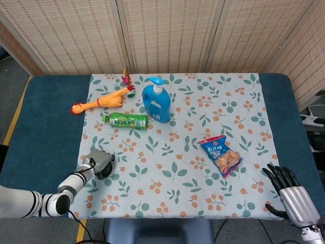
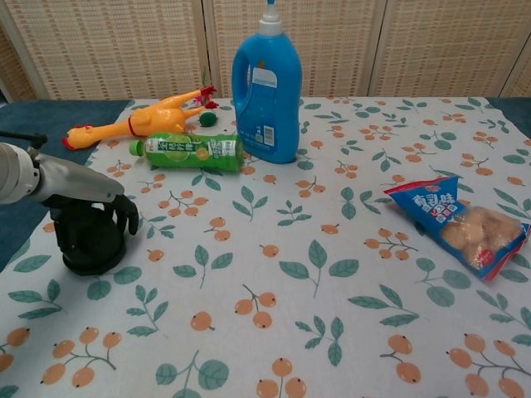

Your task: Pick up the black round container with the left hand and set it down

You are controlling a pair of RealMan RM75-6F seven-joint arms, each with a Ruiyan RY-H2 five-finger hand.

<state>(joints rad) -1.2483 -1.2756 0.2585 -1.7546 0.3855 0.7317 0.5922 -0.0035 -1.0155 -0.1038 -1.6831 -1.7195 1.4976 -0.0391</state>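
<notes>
Woven reed screens back a blue table (image 1: 48, 127) covered by a floral cloth (image 1: 177, 152) with leaf and orange-fruit print.

Left hand (image 2: 79, 211) sits at about 8 o'clock on the cloth, near its left edge, fingers curled down over the top and sides of the black round container (image 2: 87, 245), grasping it. Container base looks to be on the cloth in the chest view, though contact is hard to confirm under the dark fingers. In the head view the same hand (image 1: 99, 161) covers most of the container (image 1: 106, 168), silver forearm running off toward the bottom-left corner.

Right hand (image 1: 289, 190) is at 4 o'clock by the table's near right corner, off the cloth, fingers spread and released, holding nothing.

Other items: blue pump bottle (image 2: 267, 87) upright at about 12 o'clock; green drink bottle (image 2: 189, 152) lying on its side just left of it, at its base; rubber chicken toy (image 2: 145, 120) lying at 11 o'clock, beyond the green bottle; snack bag (image 2: 460, 224) lying flat at 3 o'clock, well apart from the rest.
</notes>
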